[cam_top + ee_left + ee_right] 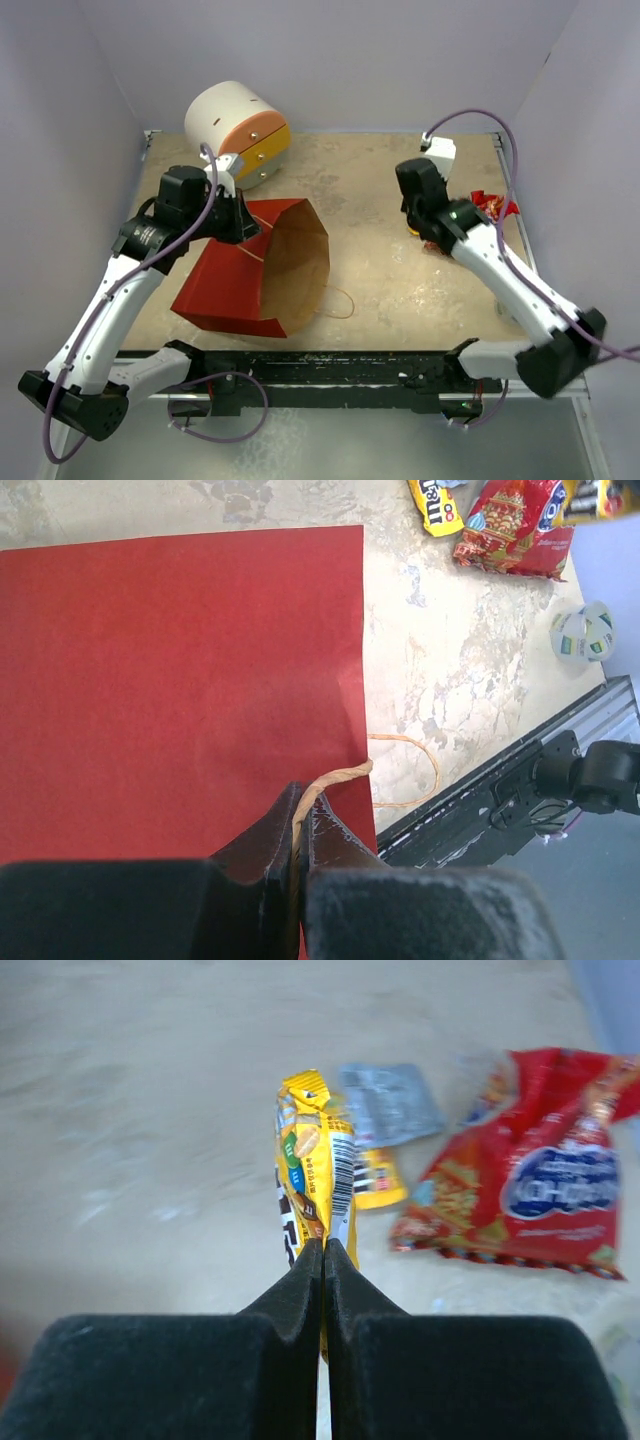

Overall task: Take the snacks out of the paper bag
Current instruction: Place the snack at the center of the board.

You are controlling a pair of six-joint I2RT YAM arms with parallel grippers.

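The paper bag (240,285) is red outside and brown inside. It lies on its side left of centre, mouth facing right. My left gripper (297,810) is shut on one twisted handle (340,775) at the bag's mouth edge, above the red side (180,680). My right gripper (323,1245) is shut on a yellow-orange packet (312,1160), held over the tabletop at the far right. Near it on the table lie a big red bag with a blue-white logo (540,1190), a grey packet (390,1103) and another yellow packet (378,1178).
A white cylindrical drawer unit (240,130) with orange and yellow fronts stands at the back left, just behind my left arm. The bag's other handle (340,300) loops onto the table. A small white tub (583,632) lies near the front rail (350,365).
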